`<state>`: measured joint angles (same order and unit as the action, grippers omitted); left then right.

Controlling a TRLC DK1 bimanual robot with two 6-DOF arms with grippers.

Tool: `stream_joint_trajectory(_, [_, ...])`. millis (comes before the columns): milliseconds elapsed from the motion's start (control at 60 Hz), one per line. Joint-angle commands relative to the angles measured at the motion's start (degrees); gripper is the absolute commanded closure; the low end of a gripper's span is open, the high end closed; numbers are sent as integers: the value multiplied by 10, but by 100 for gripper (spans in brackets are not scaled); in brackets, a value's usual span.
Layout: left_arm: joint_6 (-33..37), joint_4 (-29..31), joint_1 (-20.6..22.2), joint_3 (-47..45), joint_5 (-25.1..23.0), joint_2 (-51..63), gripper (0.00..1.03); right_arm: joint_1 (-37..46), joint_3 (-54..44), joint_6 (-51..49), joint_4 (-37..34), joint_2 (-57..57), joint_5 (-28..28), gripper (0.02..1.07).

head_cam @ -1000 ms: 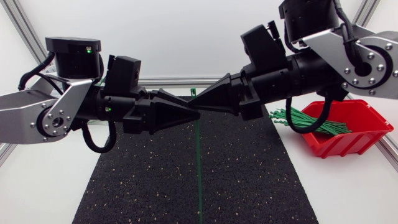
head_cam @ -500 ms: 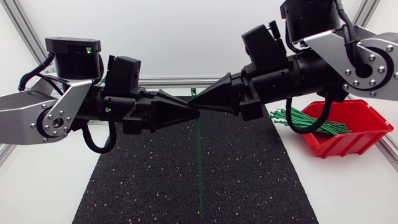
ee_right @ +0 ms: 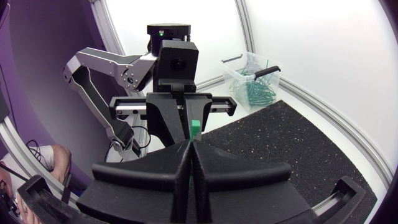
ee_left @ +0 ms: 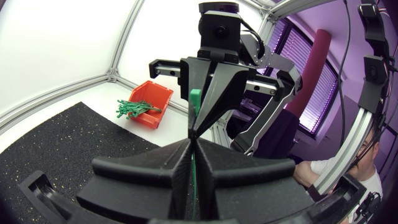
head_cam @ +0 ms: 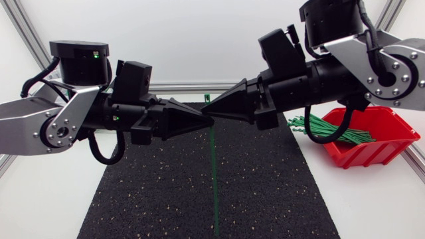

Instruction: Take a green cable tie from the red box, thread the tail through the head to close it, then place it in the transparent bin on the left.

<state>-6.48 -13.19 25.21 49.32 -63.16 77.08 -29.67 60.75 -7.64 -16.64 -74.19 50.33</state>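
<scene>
The white table (head_cam: pixel 40 199) carries a black speckled mat (head_cam: pixel 159 192) down its middle, and above that mat my two arms meet nose to nose. My left arm (head_cam: pixel 60 123) comes in over the table's left edge and my right arm (head_cam: pixel 372 66) over its right edge, both held aloft. The red box (head_cam: pixel 378 143) sits on the table near the right edge, just beside the mat's right edge, with a bundle of green ties (head_cam: pixel 332 129) lying in it and poking out over its wall on the mat side. The transparent bin (ee_right: pixel 252 81) stands on the white surface past the mat's left edge, and the green ties in it show through its walls. My left gripper (head_cam: pixel 206 123) has its fingers pressed together on the one cable tie (head_cam: pixel 214 172) I have taken, and its strap shows as a thin green line in the seam between them in the left wrist view. My right gripper (head_cam: pixel 217 117) is pinched tight on the same tie, tip to tip with the left. The tie's square head sticks out just past the meeting tips on the far side, and its strap runs from the tips towards the mat's near edge. I cannot tell whether the tail touches the mat.
</scene>
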Motion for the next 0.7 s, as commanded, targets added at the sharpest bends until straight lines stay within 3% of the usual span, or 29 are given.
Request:
stream_joint_trajectory(0, [-16, -8, -2, -19, 1, -6, 99, -2, -20, 14, 5, 14, 1, 95])
stream_joint_trajectory(400, [-25, -5, -24, -15, 0, -22, 100, 23, -37, 11, 10, 34, -2, 67])
stream_joint_trajectory(683, [-54, -5, -47, 22, -12, -22, 100, 11, -56, -2, 21, 15, -2, 67])
